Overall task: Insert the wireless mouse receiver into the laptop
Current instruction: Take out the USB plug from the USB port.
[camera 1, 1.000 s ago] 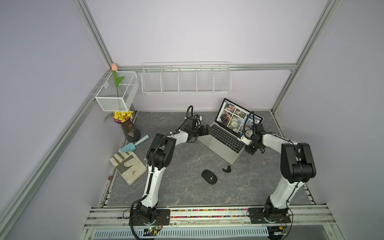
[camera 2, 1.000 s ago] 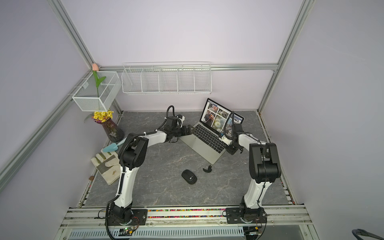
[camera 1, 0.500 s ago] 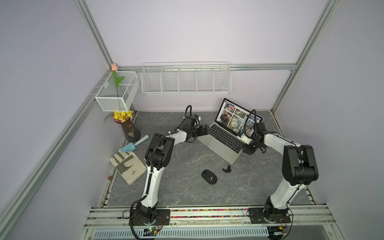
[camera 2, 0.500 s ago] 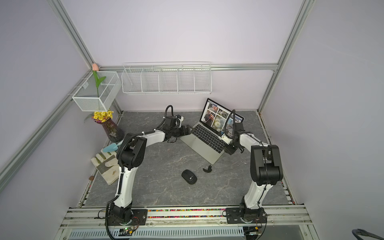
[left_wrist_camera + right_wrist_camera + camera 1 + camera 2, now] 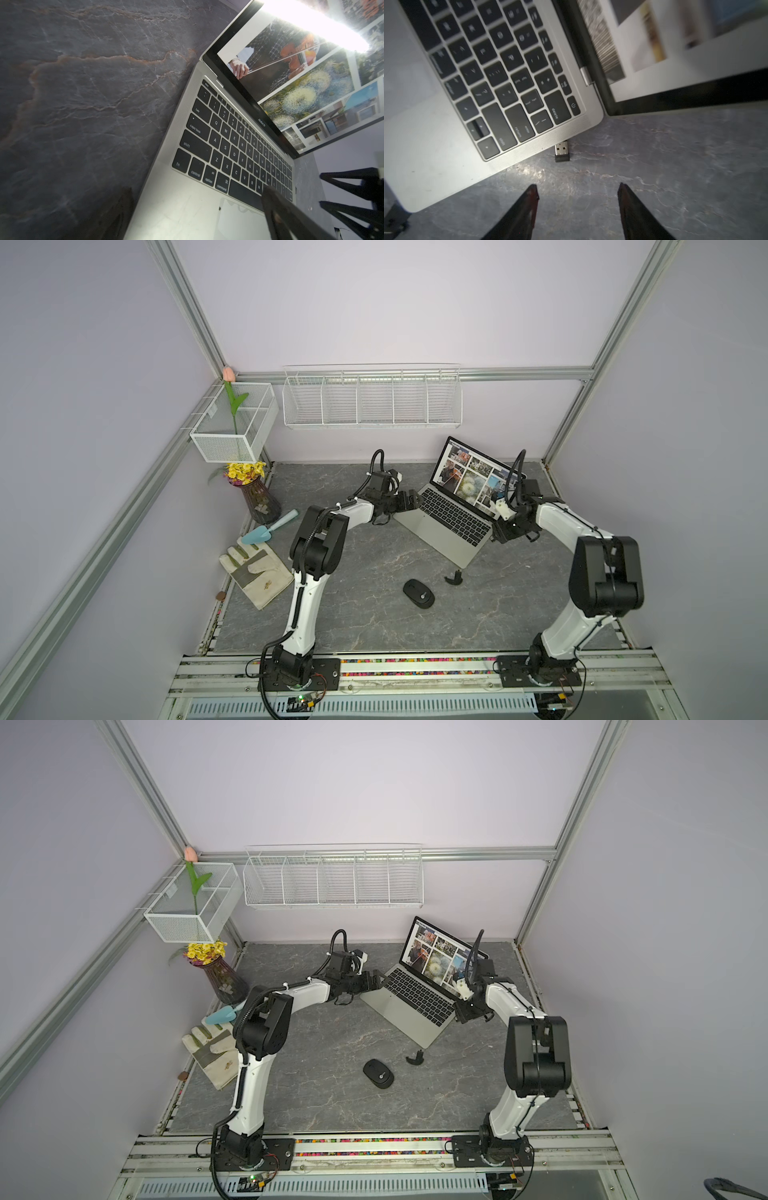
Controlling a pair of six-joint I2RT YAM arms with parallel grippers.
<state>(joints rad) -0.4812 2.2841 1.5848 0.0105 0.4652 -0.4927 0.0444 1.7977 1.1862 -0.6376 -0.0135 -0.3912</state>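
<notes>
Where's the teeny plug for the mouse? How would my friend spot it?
Find the open silver laptop on the grey table. Along its edge beside the return and shift keys sits the receiver. It's a tiny silver plug with a black cap, far smaller than the oval mouse.

Black mouse [image 5: 419,593], small black cover piece [image 5: 454,577] nearby, work glove [image 5: 257,572], blue trowel [image 5: 266,531], vase [image 5: 259,502] (yellow flowers [image 5: 244,472]), wire shelf [image 5: 372,406]

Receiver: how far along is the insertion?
Done: the receiver lies on the table at the laptop's edge. In hand: nothing; right gripper open short of it, left gripper open at the laptop's opposite side. Left: grasp and insert; its metal plug shows fully.
</notes>
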